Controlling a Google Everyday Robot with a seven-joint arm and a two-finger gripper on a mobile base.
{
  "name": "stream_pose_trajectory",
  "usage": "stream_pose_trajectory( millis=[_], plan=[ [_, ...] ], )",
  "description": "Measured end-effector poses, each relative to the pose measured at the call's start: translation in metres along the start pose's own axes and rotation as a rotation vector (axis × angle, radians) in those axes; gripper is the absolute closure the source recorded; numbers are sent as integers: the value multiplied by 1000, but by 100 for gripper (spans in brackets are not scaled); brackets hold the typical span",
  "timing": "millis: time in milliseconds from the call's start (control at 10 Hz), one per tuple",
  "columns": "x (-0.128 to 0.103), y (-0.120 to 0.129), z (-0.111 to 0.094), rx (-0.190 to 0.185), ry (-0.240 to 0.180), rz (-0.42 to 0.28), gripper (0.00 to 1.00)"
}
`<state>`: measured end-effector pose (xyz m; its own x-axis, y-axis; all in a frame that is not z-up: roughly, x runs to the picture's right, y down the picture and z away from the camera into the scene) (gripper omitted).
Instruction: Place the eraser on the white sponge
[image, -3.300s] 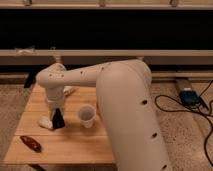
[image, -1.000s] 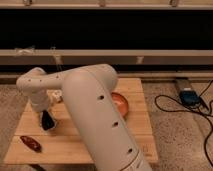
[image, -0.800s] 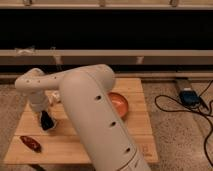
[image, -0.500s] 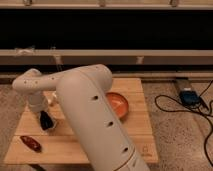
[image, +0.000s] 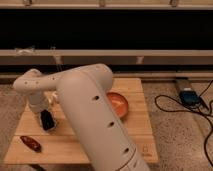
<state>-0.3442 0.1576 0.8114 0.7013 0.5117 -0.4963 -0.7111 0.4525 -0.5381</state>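
shifted left, hand (image: 46, 116) grips eraser (image: 47, 121) above table (image: 137, 117).

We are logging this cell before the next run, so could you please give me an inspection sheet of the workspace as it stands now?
Surface: wooden table, light, on a speckled floor.
Job's things: eraser, black block, at the left of the table under the gripper; white sponge: nothing seen, possibly hidden by the arm.
Clutter: dark red-brown elongated object near the front left corner; orange bowl at mid-table, partly covered by the arm; small white item behind the wrist, unclear.
Grippers: gripper low over the left of the table, at the eraser.
Cables: black cable looping on the floor at right, by a blue device.
Surroundings: dark window band and a pale ledge behind.
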Motion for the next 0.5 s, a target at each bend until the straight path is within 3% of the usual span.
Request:
stream_pose_trajectory(
  millis=[300,500],
  plan=[
    [4,-4,-7,-2,-21,7,20],
    [8,-8,-21,-10,-59,14,20]
  ],
)
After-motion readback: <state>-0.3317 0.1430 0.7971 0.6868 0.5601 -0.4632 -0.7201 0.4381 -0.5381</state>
